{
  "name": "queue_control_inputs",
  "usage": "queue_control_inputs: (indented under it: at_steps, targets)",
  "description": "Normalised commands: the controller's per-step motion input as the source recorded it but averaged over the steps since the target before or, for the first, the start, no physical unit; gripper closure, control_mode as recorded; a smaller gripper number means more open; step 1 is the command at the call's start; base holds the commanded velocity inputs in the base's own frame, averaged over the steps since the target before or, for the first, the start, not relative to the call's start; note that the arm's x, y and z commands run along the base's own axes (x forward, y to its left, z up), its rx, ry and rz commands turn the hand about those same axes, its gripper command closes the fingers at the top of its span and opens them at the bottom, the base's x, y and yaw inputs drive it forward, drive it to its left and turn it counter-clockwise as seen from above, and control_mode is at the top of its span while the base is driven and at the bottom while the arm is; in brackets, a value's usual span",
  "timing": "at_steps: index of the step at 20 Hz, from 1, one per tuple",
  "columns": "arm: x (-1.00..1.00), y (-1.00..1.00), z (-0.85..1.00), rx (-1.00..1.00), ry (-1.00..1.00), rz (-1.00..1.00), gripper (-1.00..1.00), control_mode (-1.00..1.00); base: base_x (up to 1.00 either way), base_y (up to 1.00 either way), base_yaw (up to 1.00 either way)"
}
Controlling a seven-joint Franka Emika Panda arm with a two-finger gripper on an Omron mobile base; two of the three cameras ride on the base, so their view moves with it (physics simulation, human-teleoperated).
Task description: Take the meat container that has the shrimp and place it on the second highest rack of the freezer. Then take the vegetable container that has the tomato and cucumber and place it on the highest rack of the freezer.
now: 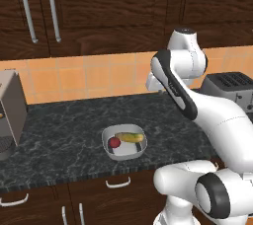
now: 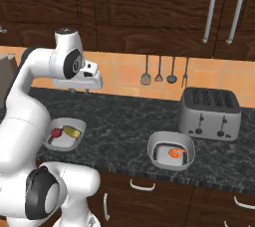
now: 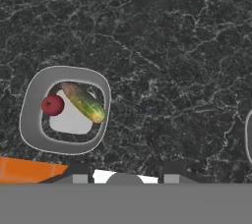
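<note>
The meat container (image 2: 169, 136), a grey tub holding the orange-pink shrimp (image 2: 175, 152), sits near the counter's front edge, just in front of the toaster. The vegetable container (image 1: 123, 156) (image 2: 69, 122) (image 3: 34, 95) lies further left with the red tomato (image 1: 114, 142) (image 3: 52, 105) and the yellowish-green cucumber (image 1: 130, 137) (image 3: 84, 102) inside. My gripper (image 2: 74, 90) (image 3: 125, 176) hangs high above the counter between the two tubs, pointing down. Its jaws stand apart with nothing between them. The freezer and its racks are out of view.
A silver toaster (image 2: 209, 106) (image 1: 230, 83) stands at the back right of the dark marble counter (image 3: 162, 46). A coffee machine (image 1: 10, 110) is at the far left. Utensils (image 2: 159, 74) hang on the orange tiled wall, under dark wood cabinets.
</note>
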Motion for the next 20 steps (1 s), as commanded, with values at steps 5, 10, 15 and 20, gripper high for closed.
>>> queue_control_inputs:
  at_steps: [5,10,15,20]
  targets:
    - [-0.62,0.01,-0.07,0.02,-0.03,0.0,-1.0,-1.0,0.0,0.0,0.0]
    - [-0.37,0.41,-0.61,0.0,0.26,-0.29,-1.0,-1.0,0.0,0.0,0.0]
    - [-0.06,0.21,-0.35,0.04,0.12,-0.55,-1.0,-1.0,0.0,0.0,0.0]
    - [0.0,0.13,-0.38,0.15,0.0,-0.42,-1.0,-1.0,0.0,0.0,0.0]
